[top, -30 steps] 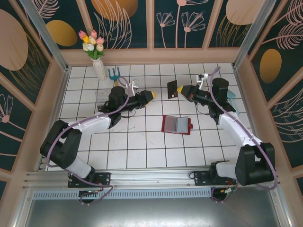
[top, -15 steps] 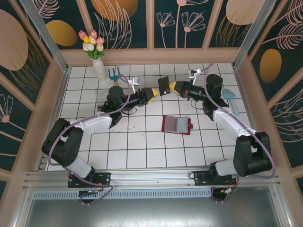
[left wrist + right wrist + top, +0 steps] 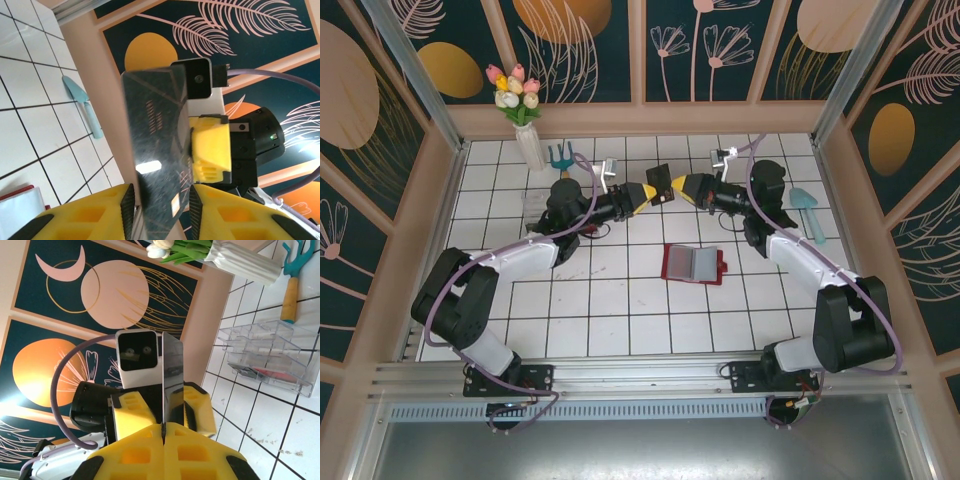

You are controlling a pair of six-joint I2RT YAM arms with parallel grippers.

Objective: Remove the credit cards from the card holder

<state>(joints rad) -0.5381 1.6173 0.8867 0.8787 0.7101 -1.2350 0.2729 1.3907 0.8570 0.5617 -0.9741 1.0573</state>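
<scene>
Black-white arms [image 3: 520,262], yellow fingers [image 3: 80,220], lilac cables [image 3: 280,76]

Top cam overhead; wrist cams face-to-face, close on card [image 3: 155,130].

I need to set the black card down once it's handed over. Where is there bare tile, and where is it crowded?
Bare tile: between the card holder and the near rail, and along the back wall right of the teal rake. Crowded: the back-left corner with vase, rake and clear tray, and mid-table where left end effector meets right end effector.
</scene>
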